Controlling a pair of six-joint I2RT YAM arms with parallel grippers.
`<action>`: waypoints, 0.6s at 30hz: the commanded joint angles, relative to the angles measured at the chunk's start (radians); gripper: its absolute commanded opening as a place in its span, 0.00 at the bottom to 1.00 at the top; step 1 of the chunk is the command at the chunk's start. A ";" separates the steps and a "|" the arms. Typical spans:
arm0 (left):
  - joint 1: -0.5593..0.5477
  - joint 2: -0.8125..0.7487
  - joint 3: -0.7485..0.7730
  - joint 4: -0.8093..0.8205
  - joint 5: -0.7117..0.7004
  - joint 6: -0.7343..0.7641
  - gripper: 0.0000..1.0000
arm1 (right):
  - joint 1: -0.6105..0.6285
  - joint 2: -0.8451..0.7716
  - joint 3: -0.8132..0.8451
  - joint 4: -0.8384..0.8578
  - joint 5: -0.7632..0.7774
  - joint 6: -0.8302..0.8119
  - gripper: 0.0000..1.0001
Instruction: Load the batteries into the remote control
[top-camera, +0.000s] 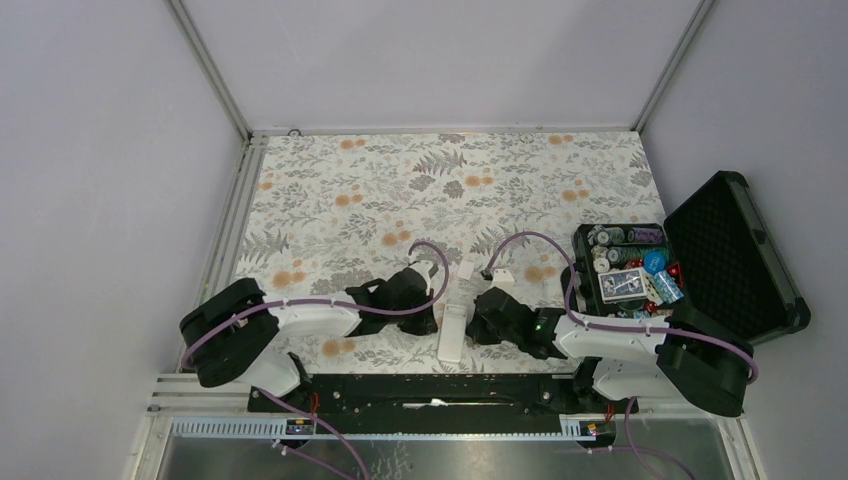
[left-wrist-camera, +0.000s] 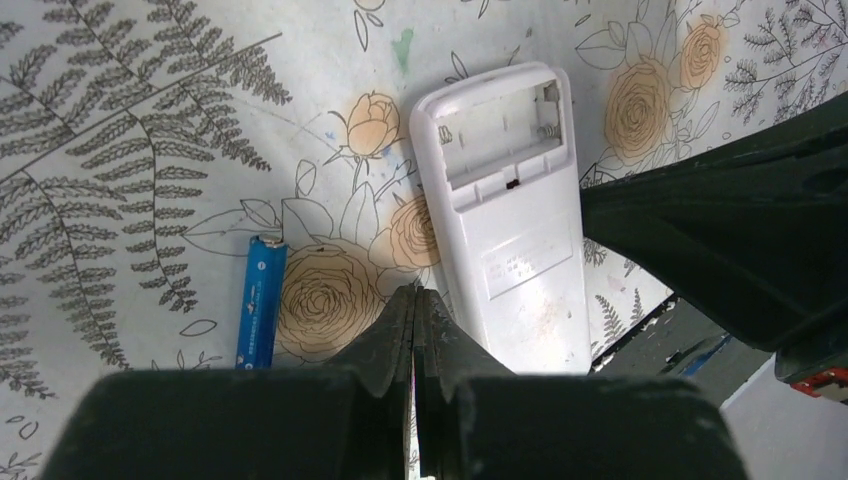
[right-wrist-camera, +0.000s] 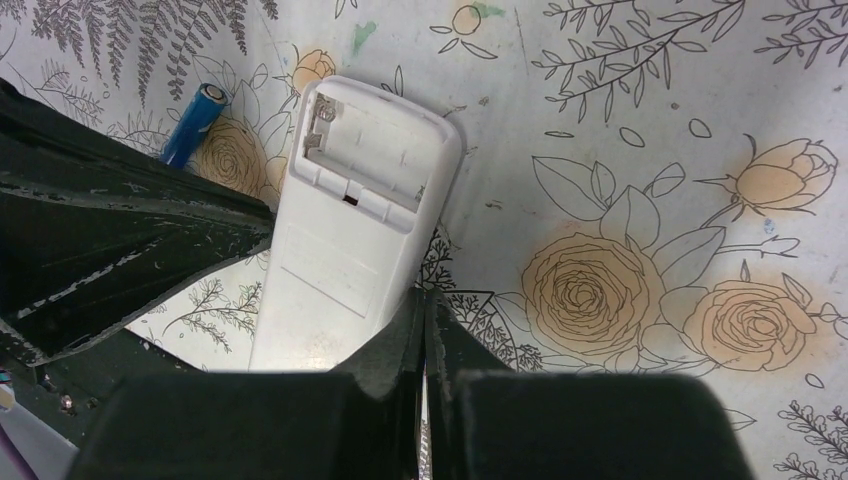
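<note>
The white remote control (top-camera: 451, 340) lies face down between my two grippers, its plain back up. Its battery compartment (left-wrist-camera: 505, 120) at the far end is open and empty; it also shows in the right wrist view (right-wrist-camera: 365, 140). One blue battery (left-wrist-camera: 260, 300) lies flat on the cloth just left of the remote, and shows in the right wrist view (right-wrist-camera: 195, 122). It is hidden in the top view. I see no second battery. My left gripper (left-wrist-camera: 415, 295) is shut and empty, at the remote's left edge. My right gripper (right-wrist-camera: 422, 298) is shut and empty, at its right edge.
An open black case (top-camera: 722, 250) stands at the right, holding chip stacks, a card deck and dice. The flowered cloth (top-camera: 400, 190) covers the table. The black rail (top-camera: 400, 385) runs along the near edge, just in front of the remote.
</note>
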 joint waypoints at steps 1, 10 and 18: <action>-0.009 -0.015 -0.047 -0.059 0.001 -0.012 0.00 | 0.005 0.017 0.013 -0.034 0.046 -0.024 0.00; -0.009 -0.089 -0.043 -0.100 -0.019 -0.010 0.00 | 0.006 -0.022 0.040 -0.121 0.067 -0.050 0.04; -0.009 -0.263 -0.044 -0.154 -0.044 -0.008 0.05 | 0.006 -0.108 0.136 -0.234 0.086 -0.173 0.21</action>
